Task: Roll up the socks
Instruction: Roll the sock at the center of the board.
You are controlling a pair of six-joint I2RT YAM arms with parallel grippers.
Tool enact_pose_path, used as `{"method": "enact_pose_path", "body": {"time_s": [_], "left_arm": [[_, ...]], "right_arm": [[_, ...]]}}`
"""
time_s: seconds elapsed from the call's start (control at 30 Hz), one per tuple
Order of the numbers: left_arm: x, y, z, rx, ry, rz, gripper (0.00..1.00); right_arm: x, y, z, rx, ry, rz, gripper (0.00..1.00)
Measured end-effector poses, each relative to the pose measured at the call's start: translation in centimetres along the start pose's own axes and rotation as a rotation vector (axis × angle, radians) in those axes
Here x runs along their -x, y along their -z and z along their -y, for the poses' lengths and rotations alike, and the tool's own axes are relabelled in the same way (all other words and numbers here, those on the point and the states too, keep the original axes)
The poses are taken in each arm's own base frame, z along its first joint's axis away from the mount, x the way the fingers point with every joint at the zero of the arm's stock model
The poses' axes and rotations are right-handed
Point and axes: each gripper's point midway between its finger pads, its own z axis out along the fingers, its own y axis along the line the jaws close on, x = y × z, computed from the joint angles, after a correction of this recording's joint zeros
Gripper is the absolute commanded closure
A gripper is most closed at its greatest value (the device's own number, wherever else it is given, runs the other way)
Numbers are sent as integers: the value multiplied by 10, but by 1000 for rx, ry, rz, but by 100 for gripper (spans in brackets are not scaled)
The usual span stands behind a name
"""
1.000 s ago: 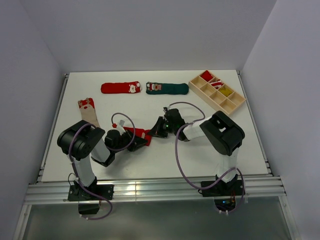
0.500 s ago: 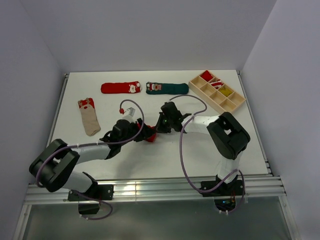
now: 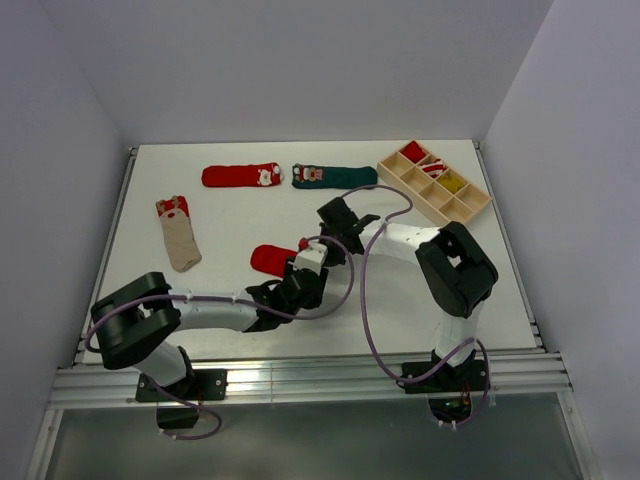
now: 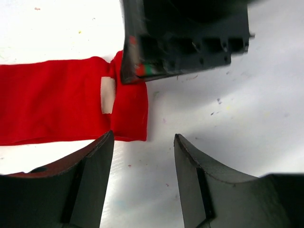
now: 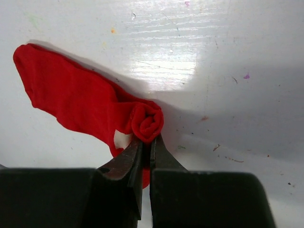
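A red sock (image 3: 268, 259) lies flat mid-table, its right end rolled into a small coil (image 5: 147, 121). My right gripper (image 5: 147, 141) is shut on that coil, pinching it from above; in the top view it sits at the sock's right end (image 3: 318, 249). The sock's flat part (image 5: 71, 95) stretches away to the left. My left gripper (image 4: 142, 142) is open and empty over bare table, just near of the sock's end (image 4: 61, 111), with the right gripper's black body (image 4: 185, 38) opposite it. In the top view the left gripper (image 3: 300, 287) lies below the sock.
A red sock (image 3: 240, 176) and a green sock (image 3: 335, 176) lie at the back. A beige sock (image 3: 178, 232) lies at the left. A wooden compartment tray (image 3: 470, 207) holding rolled socks stands at the back right.
My left gripper has come off the red sock and moved slightly up and right, now open beside it. My right gripper stays on the sock's rolled end.
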Motion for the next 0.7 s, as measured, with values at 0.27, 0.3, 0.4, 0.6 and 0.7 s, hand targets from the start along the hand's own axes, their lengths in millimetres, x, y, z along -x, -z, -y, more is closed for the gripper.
{"method": "enact_pose_path", "body": {"time_s": [0.27, 0.3, 0.4, 0.6, 0.7], "left_arm": [[-6, -7, 5, 122, -211, 28, 44], [-3, -8, 5, 133, -224, 35, 44], [3, -10, 6, 162, -258, 48, 46], [-1, -17, 9, 193, -313, 31, 51], [-8, -20, 10, 206, -341, 9, 54]], "right_arm": [[-5, 1, 3, -15, -2, -22, 100], [-5, 1, 3, -14, -2, -22, 100], [-5, 0, 3, -12, -3, -27, 100], [-7, 1, 2, -5, -5, -36, 100], [-8, 0, 2, -3, -8, -43, 100]]}}
